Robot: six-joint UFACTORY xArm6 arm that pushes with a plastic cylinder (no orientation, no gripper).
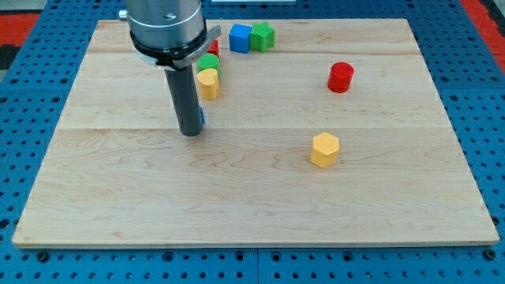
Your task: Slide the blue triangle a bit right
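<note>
My dark rod comes down from the view's top left, and my tip (190,132) rests on the wooden board (252,197). The blue triangle (202,117) is almost wholly hidden behind the rod; only a thin blue sliver shows at the rod's right edge, just above the tip. The tip is at the triangle's left side, touching or nearly touching it.
A yellow block (208,82) and a green block (209,62) sit just above the triangle, with a red block (213,47) partly hidden behind the arm. A blue cube (240,38) and a green block (263,35) are at the top. A red cylinder (341,76) is at the right, and a yellow hexagon (324,149) lies right of centre.
</note>
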